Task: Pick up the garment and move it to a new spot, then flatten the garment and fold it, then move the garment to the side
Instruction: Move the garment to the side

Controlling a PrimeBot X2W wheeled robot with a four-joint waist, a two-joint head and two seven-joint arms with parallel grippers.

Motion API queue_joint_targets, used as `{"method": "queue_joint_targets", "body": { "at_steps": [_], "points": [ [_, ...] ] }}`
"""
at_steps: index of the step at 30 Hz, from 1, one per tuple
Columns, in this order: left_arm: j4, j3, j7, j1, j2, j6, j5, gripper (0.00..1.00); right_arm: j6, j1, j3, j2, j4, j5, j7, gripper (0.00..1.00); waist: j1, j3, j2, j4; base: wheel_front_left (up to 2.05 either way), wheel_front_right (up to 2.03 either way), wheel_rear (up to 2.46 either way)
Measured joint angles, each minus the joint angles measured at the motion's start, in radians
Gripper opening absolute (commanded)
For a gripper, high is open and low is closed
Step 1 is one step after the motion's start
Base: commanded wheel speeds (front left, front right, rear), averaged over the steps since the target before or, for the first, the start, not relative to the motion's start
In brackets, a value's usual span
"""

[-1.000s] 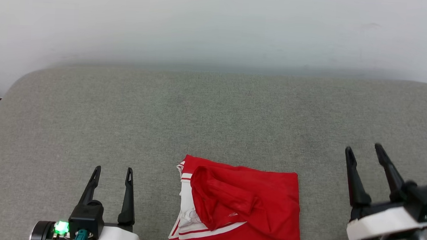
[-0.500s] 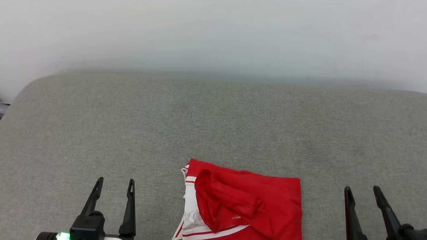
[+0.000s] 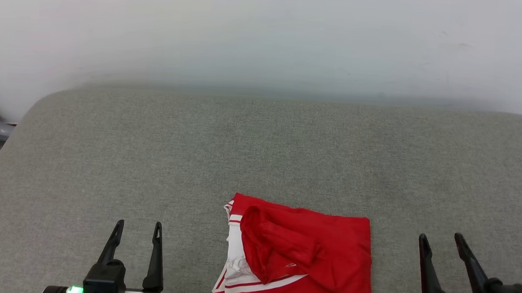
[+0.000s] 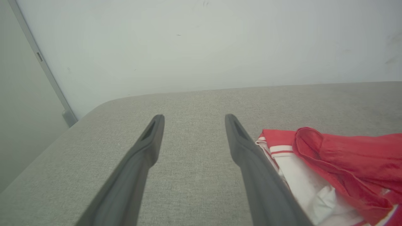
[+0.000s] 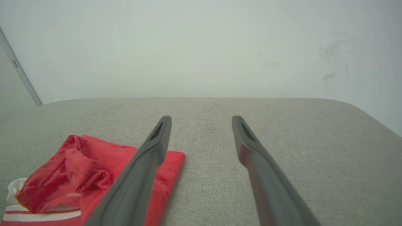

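On either side of the red jersey [image 3: 318, 252], the left gripper [image 3: 139, 225] and the right gripper [image 3: 440, 237] stand spread and empty, so each should probably pinch its nearest edge through all layers.

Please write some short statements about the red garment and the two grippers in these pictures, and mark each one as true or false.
1. In the head view, the garment lies between the left gripper and the right gripper. True.
2. The right gripper is shut on the garment. False: its jaws stand open, hold nothing and are apart from the cloth.
3. The garment is spread out flat with its lettering showing. False: it lies folded and bunched, and no lettering is visible.
4. The garment rests on a grey fabric surface. True.
5. The left gripper is open and does not touch the garment. True.
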Motion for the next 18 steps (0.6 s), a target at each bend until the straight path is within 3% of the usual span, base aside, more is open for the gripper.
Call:
{"method": "queue_joint_targets", "body": {
  "at_steps": [4, 9, 13, 18],
  "points": [
    [0.001, 0.007, 0.000, -0.001, 0.000, 0.000, -0.004, 1.00, 0.000, -0.083, -0.018, -0.008, -0.021, -0.007, 0.000, 1.00, 0.0000, 0.005, 0.0000, -0.006, 0.00, 0.00, 0.00],
    [0.005, 0.004, 0.000, -0.015, -0.001, -0.002, -0.004, 1.00, 0.000, -0.224, -0.025, -0.077, -0.036, 0.036, 0.040, 1.00, 0.0000, 0.014, 0.0000, -0.003, 0.00, 0.00, 0.00],
    [0.006, 0.002, 0.000, -0.022, -0.002, -0.007, -0.004, 1.00, 0.000, -0.343, 0.021, -0.171, -0.028, 0.118, 0.164, 1.00, 0.0000, 0.026, 0.0000, 0.005, 0.00, 0.00, 0.00],
    [0.010, -0.004, 0.000, -0.042, -0.005, -0.015, -0.004, 1.00, 0.000, -0.443, 0.137, -0.295, 0.003, 0.295, 0.400, 1.00, 0.0001, 0.043, 0.0000, 0.026, 0.00, 0.00, 0.00]
  ]
}}
